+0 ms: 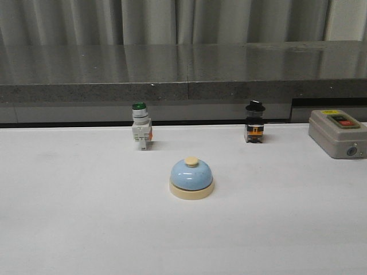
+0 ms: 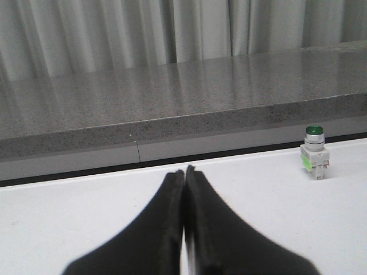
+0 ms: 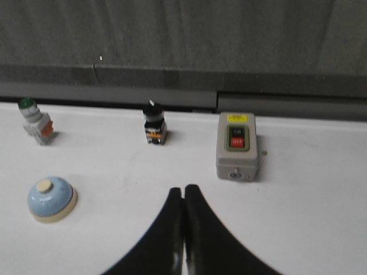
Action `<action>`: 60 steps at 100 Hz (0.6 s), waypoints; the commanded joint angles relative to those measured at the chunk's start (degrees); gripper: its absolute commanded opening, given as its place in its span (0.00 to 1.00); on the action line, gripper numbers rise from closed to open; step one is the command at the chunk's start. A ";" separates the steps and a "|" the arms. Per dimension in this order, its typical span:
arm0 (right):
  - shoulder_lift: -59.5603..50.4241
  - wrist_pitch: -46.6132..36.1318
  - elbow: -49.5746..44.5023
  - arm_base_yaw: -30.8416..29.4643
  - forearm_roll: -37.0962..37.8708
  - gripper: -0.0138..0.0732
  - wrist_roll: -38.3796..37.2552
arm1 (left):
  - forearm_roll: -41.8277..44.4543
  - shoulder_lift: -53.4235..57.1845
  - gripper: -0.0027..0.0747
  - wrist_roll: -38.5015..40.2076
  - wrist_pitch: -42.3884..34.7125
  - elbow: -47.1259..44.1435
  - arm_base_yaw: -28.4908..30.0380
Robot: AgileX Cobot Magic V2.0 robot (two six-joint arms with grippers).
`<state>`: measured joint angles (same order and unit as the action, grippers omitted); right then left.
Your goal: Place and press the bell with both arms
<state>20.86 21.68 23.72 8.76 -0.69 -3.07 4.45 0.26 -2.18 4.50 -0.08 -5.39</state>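
The bell (image 1: 191, 178) has a pale blue dome, a cream base and a cream button. It stands upright near the middle of the white table (image 1: 80, 217). It also shows in the right wrist view (image 3: 51, 198). Neither arm appears in the front view. My left gripper (image 2: 184, 170) is shut and empty above the table; the bell is out of its view. My right gripper (image 3: 183, 189) is shut and empty, well apart from the bell and nearer the grey box.
A green-capped white pushbutton switch (image 1: 140, 126) stands behind the bell to the left, also in the left wrist view (image 2: 314, 152). A black knob switch (image 1: 254, 122) stands behind right. A grey box with a red button (image 1: 338, 132) sits far right. A dark stone ledge (image 1: 183, 74) borders the table's back.
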 commanded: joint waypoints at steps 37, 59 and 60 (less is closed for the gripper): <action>-22.52 -19.94 -19.34 -2.03 0.69 0.09 0.76 | -0.56 1.53 0.01 0.50 -5.08 -2.30 0.02; -22.25 -23.82 -24.21 -5.41 0.69 0.09 0.76 | -0.56 1.53 0.01 0.50 -5.08 -2.30 0.02; -22.25 -24.04 -24.51 -5.53 0.69 0.09 0.76 | -0.56 1.53 0.01 0.50 -5.08 -2.30 0.02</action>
<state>-0.47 4.95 -0.62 4.40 -0.61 -3.07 4.45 0.26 -2.18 4.50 -0.08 -5.39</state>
